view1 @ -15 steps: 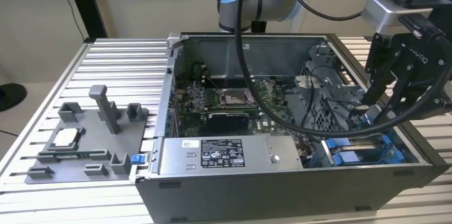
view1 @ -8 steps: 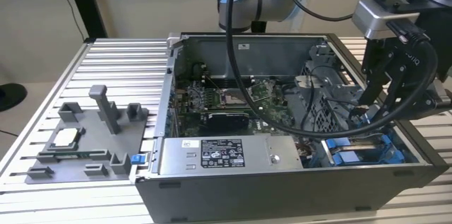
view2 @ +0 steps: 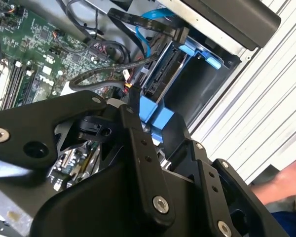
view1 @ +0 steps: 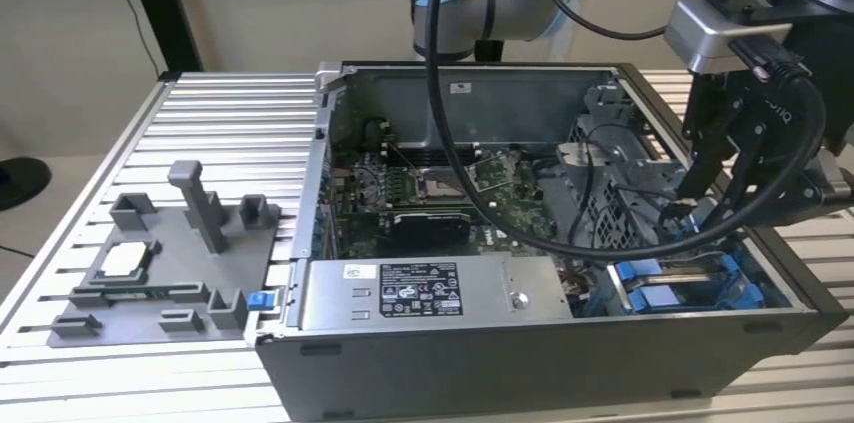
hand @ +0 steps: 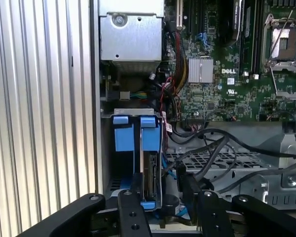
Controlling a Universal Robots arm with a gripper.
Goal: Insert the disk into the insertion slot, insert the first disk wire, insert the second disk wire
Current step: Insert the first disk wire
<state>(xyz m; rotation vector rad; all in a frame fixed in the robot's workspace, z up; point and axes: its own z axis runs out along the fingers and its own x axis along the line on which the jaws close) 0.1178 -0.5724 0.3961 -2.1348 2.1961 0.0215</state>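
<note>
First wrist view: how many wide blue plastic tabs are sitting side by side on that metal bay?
2. One blue tab is nearer the ribbed table; the other blue tab is beside it, nearer the circuit board. Others may be hidden behind the gripper.

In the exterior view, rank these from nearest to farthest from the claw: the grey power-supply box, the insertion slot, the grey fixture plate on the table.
1. Insertion slot: just below the claw, on the exterior view's right.
2. Power-supply box: inside the case, along its near wall.
3. Fixture plate: outside the case, on the exterior view's left.
</note>
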